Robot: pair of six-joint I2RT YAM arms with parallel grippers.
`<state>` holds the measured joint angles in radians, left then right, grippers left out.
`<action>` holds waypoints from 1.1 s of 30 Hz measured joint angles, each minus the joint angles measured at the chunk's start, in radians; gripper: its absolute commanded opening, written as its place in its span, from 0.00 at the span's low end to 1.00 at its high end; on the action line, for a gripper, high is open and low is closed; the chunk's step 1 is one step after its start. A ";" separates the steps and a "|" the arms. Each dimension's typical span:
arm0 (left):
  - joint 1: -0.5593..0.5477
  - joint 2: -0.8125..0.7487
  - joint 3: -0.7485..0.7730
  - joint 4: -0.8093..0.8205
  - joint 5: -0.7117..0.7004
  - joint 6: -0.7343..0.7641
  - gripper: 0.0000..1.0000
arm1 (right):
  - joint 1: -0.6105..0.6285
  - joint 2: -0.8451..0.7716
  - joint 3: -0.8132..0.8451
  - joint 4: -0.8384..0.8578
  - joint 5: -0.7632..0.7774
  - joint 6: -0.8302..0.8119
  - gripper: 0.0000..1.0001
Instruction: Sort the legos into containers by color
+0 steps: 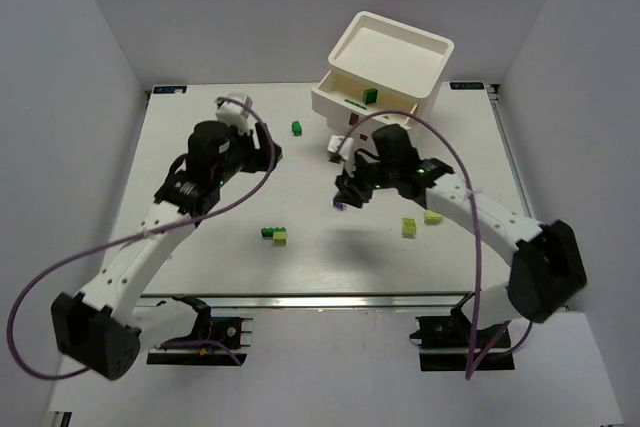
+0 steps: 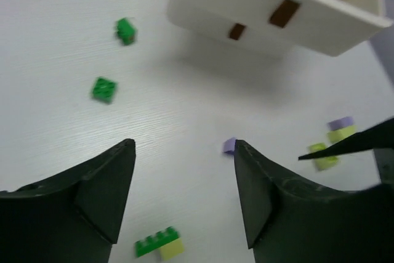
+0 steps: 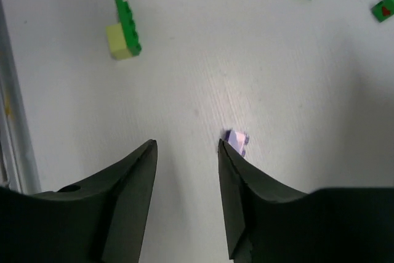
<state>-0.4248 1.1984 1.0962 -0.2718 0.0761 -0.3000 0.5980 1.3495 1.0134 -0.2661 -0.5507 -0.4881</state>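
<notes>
Two sets of jaws stand parted, empty — a pale purple lego (image 3: 237, 141) lies on the desk (image 1: 200, 257), half hidden behind the right gripper (image 3: 186, 146), at seven o'clock from the containers (image 1: 385, 72); left gripper (image 2: 184, 146) hovers.

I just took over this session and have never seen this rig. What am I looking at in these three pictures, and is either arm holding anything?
Two robot arms stand on a white table. The overhead picture looks down from behind them; the other two come from cameras on each wrist, showing that arm's own jaws. Small legos lie scattered: dark green, lime and one purple brick. At the back is the white drawer unit, one drawer pulled open. The left gripper is open and empty. The right gripper is open, its jaw tip much higher than the purple brick, not holding it.
</notes>
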 measured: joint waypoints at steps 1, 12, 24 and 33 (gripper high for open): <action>0.000 -0.050 -0.039 -0.018 -0.045 0.024 0.77 | 0.032 0.057 0.050 -0.005 0.042 0.014 0.52; 0.000 -0.587 -0.400 0.019 -0.403 0.159 0.89 | 0.230 0.719 0.789 -0.099 0.306 0.278 0.89; 0.000 -0.607 -0.402 0.037 -0.469 0.213 0.89 | 0.233 1.077 1.061 -0.047 0.562 0.443 0.89; 0.000 -0.611 -0.402 0.038 -0.469 0.222 0.89 | 0.211 1.135 1.076 0.078 0.628 0.457 0.89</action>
<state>-0.4244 0.5873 0.6945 -0.2340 -0.3927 -0.0776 0.8085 2.4840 2.0892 -0.1879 0.0772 -0.0307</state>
